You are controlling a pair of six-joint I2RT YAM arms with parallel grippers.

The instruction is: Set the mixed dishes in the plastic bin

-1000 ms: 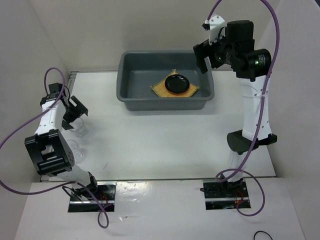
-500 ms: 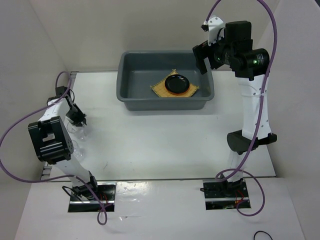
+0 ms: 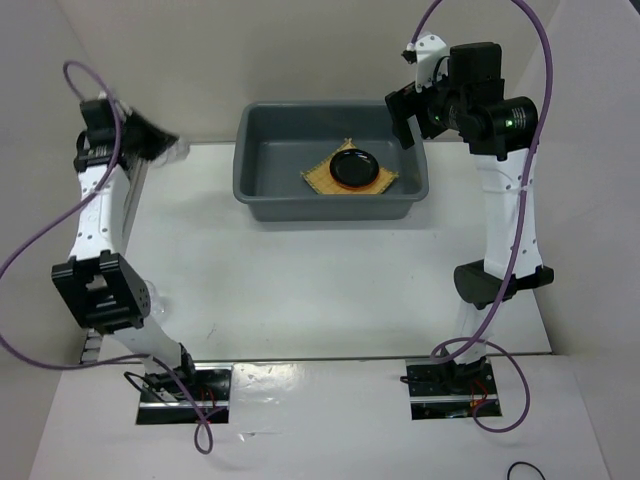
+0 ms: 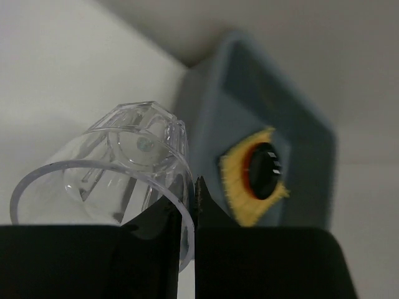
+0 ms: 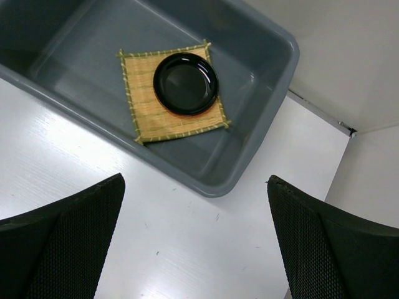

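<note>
My left gripper [image 3: 150,140] is raised to the left of the plastic bin [image 3: 262,205], shut on the rim wall of a clear glass cup [image 3: 172,150]. In the left wrist view the cup [image 4: 131,168] lies tilted with its rim pinched between the fingers [image 4: 193,193]. Inside the bin [image 5: 262,68] the tan mat [image 5: 143,93] carries the black plate [image 5: 186,83], with an orange edge showing under it. My right gripper [image 3: 410,110] hangs open above the bin's right end [image 5: 194,179], holding nothing.
Grey walls close in the white table [image 3: 300,280] on the left, back and right. A second clear cup [image 3: 155,298] shows faintly beside the left arm's lower link. The bin [image 4: 249,93] sits at the table's far middle.
The left gripper closed on a glass cup on the table at the left, then lifted it up and toward the far left corner near the bin. The right arm barely moved.
</note>
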